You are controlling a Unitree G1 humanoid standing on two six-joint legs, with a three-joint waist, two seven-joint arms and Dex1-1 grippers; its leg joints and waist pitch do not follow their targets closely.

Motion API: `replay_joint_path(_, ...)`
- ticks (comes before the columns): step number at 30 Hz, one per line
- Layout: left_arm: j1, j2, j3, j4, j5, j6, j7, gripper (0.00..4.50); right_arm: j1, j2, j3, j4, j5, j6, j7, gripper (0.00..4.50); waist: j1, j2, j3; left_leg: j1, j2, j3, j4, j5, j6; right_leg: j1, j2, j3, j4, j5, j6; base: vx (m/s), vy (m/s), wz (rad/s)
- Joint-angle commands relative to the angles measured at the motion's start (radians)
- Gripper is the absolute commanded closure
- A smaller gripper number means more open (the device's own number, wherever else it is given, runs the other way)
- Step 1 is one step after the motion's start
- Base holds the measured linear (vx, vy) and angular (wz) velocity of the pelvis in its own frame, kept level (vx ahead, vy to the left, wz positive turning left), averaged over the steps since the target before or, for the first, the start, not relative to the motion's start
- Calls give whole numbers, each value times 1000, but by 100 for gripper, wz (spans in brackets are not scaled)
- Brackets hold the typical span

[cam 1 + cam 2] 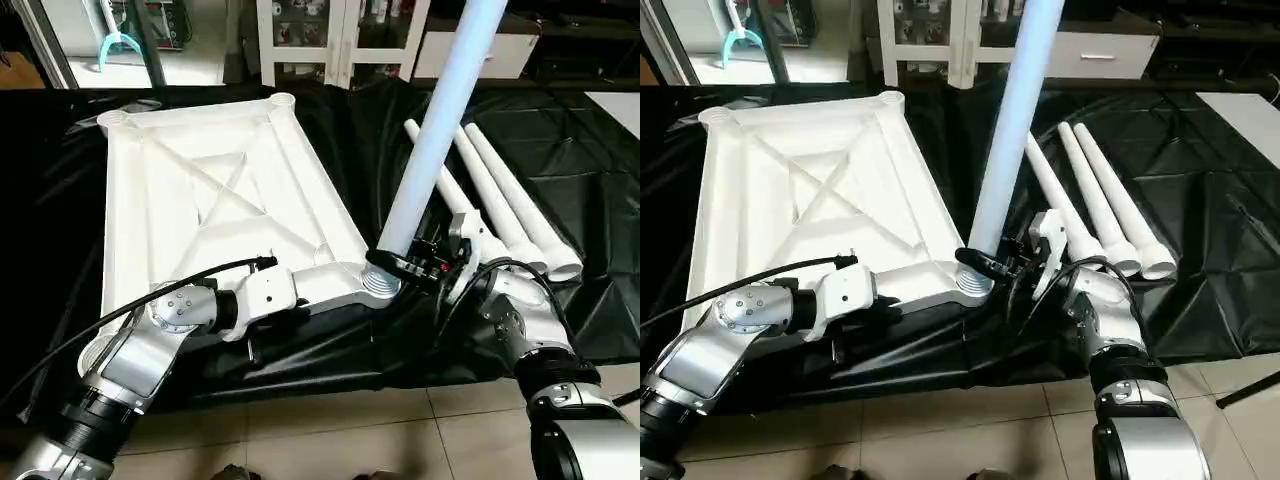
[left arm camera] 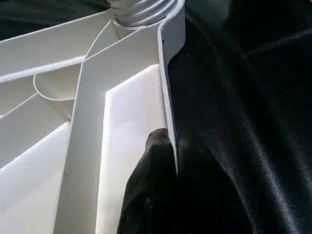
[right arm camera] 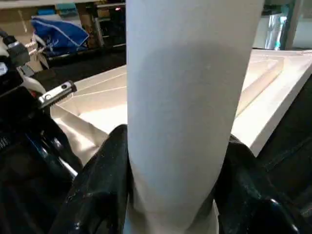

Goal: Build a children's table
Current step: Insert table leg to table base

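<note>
White leg [image 1: 432,130] pinched by right gripper [image 3: 170,195]; left gripper [image 2: 163,161] clamps tabletop [image 1: 200,190] rim; no writing legible.

Both eye views look forward and down from the head, sharing the upturned tabletop [image 1: 200,190] and the raised leg [image 1: 1005,150]. Each wrist view sits very close: the left at the tabletop's rim, the right at the leg.

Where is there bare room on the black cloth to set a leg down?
The black cloth lies bare to the right of the three spare legs, and in a narrower strip between them and the tabletop. It is crowded at the near right corner socket, where the right end effector grips the upright leg and the left end effector pinches the tabletop's rim.
</note>
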Motion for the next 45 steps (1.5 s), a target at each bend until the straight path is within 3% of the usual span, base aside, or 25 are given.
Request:
replay_joint_path(1, 16, -5, -35, 15, 11, -18, -13, 450, 77, -26, 79, 68, -120, 7, -17, 259, -12, 4, -35, 23, 57, -23, -79, -274, 41, 6, -80, 55, -95, -318, -189, 0, 0, 0)
replay_joint_path(2, 15, -5, -35, 15, 11, -18, -13, 450, 80, -24, 78, 66, -120, 6, -19, 259, -12, 0, -37, 23, 57, -22, -79, -270, 43, 8, -79, 55, -94, -311, -191, 0, 0, 0)
replay_joint_path(9, 19, -4, -35, 16, 13, -19, -6, 450, 108, -1, 47, 51, -97, -31, -58, 259, -13, 4, -36, 22, 57, -26, -85, -307, 28, 8, -82, 56, -99, -352, -182, 0, 0, 0)
replay_joint_path(12, 20, -3, -37, 15, 16, -17, -5, 450, 132, 3, 55, 33, -96, -52, -57, 259, -12, 3, -36, 28, 58, -24, -86, -317, 24, 3, -80, 58, -102, -351, -178, 0, 0, 0)
replay_joint_path(20, 17, -6, -39, 17, 17, -17, -5, 450, 157, 6, 67, 24, -110, -83, -74, 259, -14, 6, -39, 26, 57, -24, -90, -326, 21, 8, -76, 59, -99, -313, -190, 0, 0, 0)
replay_joint_path(28, 9, -8, -40, 25, 17, -19, -2, 450, 137, 32, 19, 33, -78, -86, -162, 259, -18, 4, -33, 26, 57, -30, -95, -385, 3, 1, -80, 60, -110, -421, -158, 0, 0, 0)
replay_joint_path(33, 10, -12, -38, 27, 28, -18, 20, 450, 118, 51, -4, 40, -72, -79, -255, 259, -31, 6, -32, 26, 58, -34, -99, -415, -10, -3, -80, 60, -111, -429, -155, 0, 0, 0)
replay_joint_path(37, -14, -53, -22, 51, 52, 20, 101, 450, 111, 79, 6, 38, -111, -95, -372, 259, -38, 9, -32, 28, 59, -34, -101, -430, -21, -6, -79, 59, -113, -435, -150, 0, 0, 0)
replay_joint_path(41, -57, -135, 4, 65, 76, 131, 226, 450, 88, 112, 19, 58, -171, -123, -538, 259, -38, 11, -30, 32, 58, -35, -103, -447, -39, -12, -80, 58, -117, -447, -145, 0, 0, 0)
replay_joint_path(42, -83, -178, 10, 68, 98, 190, 291, 450, 68, 124, 34, 77, -216, -142, -641, 259, -41, 10, -29, 31, 58, -35, -104, -445, -47, -13, -79, 58, -116, -443, -143, 0, 0, 0)
replay_joint_path(45, -117, -229, 19, 79, 126, 252, 371, 450, 40, 145, 38, 103, -238, -148, -751, 259, -42, 8, -32, 28, 53, -34, -99, -425, -41, -10, -82, 59, -118, -436, -143, 0, 0, 0)
